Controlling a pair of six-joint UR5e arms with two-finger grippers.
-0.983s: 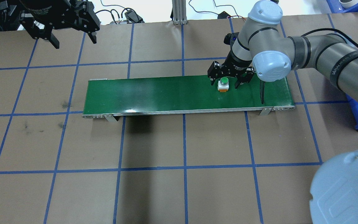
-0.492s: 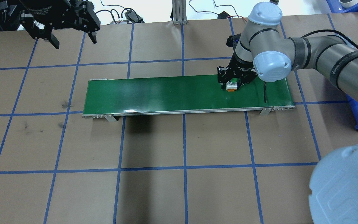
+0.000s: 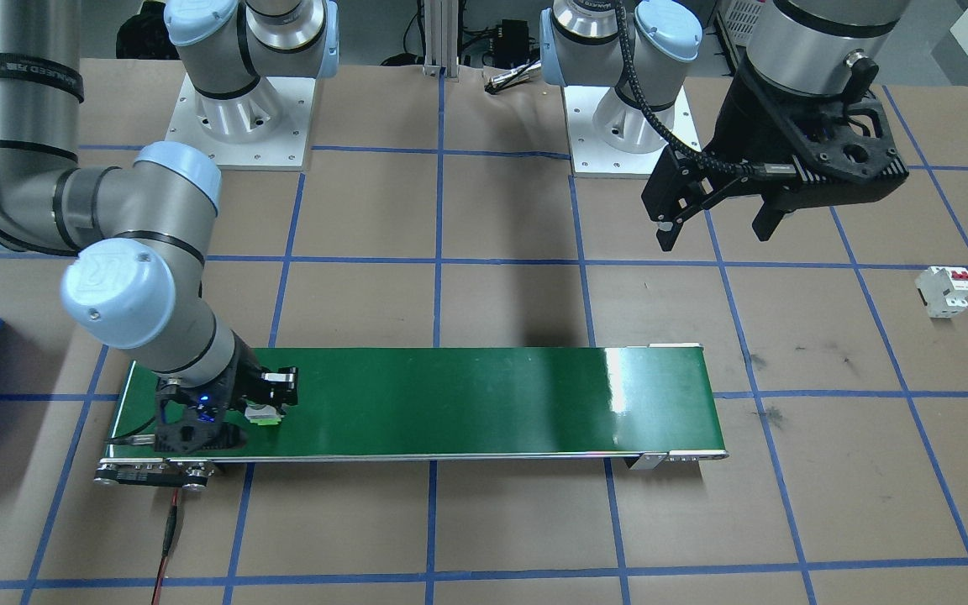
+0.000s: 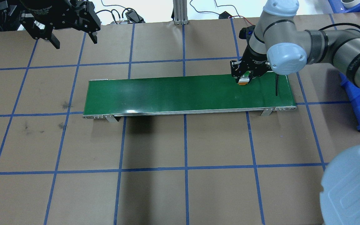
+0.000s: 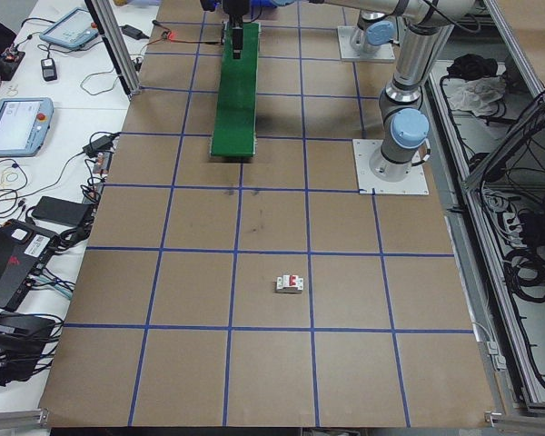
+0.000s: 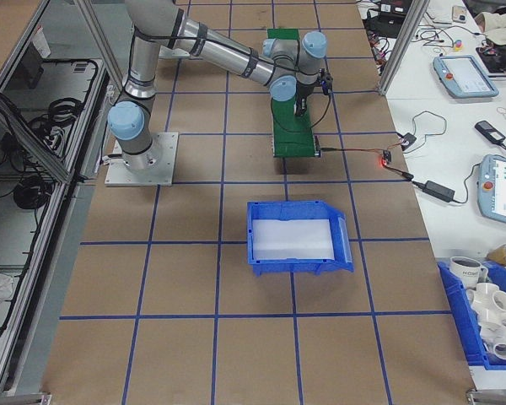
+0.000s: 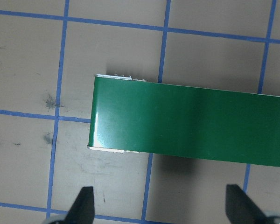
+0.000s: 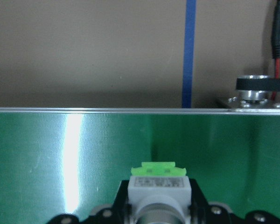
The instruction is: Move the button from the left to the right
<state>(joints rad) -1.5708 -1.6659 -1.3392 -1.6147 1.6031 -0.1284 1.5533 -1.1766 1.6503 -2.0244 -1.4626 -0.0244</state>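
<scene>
Right gripper [image 4: 244, 78] jaws are closed on the small green-capped push-button with grey body and orange end [image 4: 243, 82], held at the right end of the long green conveyor belt [image 4: 167, 93]. Left gripper [image 4: 70, 31] jaws are wide open, empty, well apart. Risks: the grip looks narrow, so the button could twist or slip in transit; carried low, it could clip the belt's metal frame on the way to the blue plastic bin [image 6: 297, 236].

Two robot arms: silver-grey metal tube links, pale blue round joint caps, black rings at the joints. White square base plates [image 3: 239, 118] with small screw holes. Black two-finger grippers, left gripper [image 3: 715, 228], right gripper [image 4: 245, 76]. Braided black cable [image 3: 650, 101] along the left arm. Black strap with white lettering on the right arm.
</scene>
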